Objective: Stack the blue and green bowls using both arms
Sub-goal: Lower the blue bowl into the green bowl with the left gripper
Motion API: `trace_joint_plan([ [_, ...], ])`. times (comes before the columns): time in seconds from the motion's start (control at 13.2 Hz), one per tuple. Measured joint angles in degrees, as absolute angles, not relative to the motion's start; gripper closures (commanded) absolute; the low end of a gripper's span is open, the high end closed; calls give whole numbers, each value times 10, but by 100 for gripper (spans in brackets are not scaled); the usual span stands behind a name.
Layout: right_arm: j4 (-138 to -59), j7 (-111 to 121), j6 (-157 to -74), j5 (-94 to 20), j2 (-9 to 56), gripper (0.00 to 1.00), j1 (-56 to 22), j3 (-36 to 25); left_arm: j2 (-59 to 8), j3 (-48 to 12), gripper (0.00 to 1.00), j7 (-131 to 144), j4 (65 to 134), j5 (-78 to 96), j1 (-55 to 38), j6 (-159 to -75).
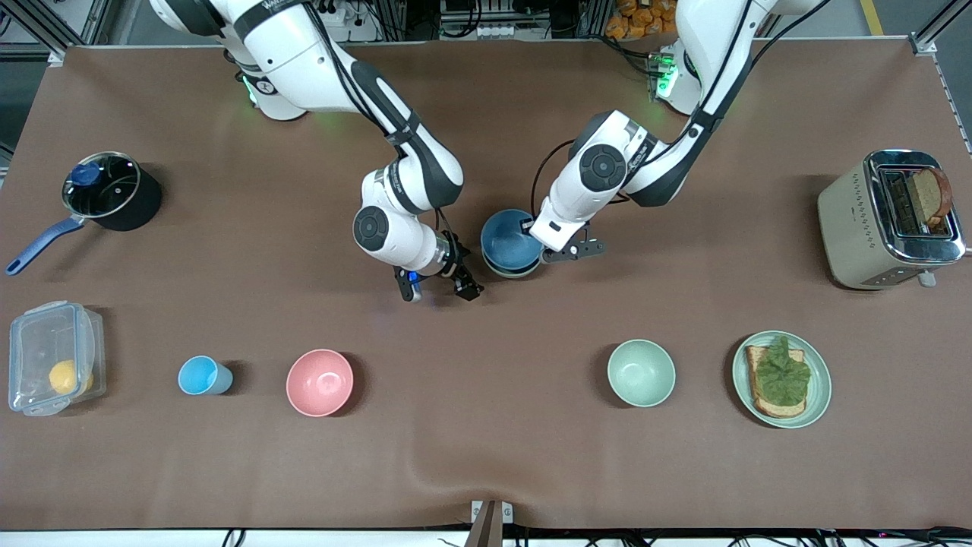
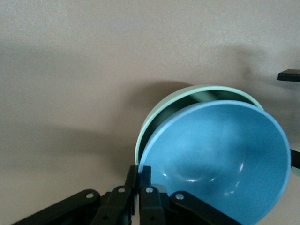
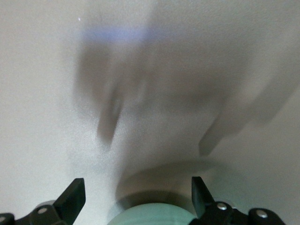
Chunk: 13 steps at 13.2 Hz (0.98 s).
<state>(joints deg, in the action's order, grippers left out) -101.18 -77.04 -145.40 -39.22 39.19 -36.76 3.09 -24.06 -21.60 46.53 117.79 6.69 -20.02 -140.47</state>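
The blue bowl (image 1: 507, 240) is sitting a little above the middle of the front frame, tilted inside the green bowl (image 1: 513, 269), whose pale rim is showing under it and around it. In the left wrist view the blue bowl (image 2: 220, 159) is leaning in the green bowl (image 2: 187, 101), not lying flat in it. The left gripper (image 1: 534, 230) is at the blue bowl's rim, on the side toward the left arm's end of the table, and its fingers (image 2: 146, 180) are pinching this rim tightly. The right gripper (image 1: 440, 286) is hanging just beside the two bowls, lower in the frame and toward the right arm's end, with its fingers (image 3: 72, 197) spread fully apart and holding nothing. A second green bowl (image 1: 641, 372) is resting at the lower right, and a pink bowl (image 1: 320, 382) at the lower left.
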Motion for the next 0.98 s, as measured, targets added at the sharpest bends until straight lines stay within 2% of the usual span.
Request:
trace_joint_plan([
  [0.76,-1012,-770,-1447,-392,392,0,-366,31,-253,-207,100,465,1175,56,-200,-1428],
  [0.83,-1012,-770,-1447,-392,392,0,-366,31,-258,-207,97,465,1175,56,-200,-1433],
  [0.91,-1012,-770,-1447,-392,392,0,-366,31,-262,-207,58,465,1175,56,-200,-1437],
  [0.98,-1012,-770,-1447,-392,392,0,-366,31,-262,-207,1,465,1174,56,-200,-1438],
])
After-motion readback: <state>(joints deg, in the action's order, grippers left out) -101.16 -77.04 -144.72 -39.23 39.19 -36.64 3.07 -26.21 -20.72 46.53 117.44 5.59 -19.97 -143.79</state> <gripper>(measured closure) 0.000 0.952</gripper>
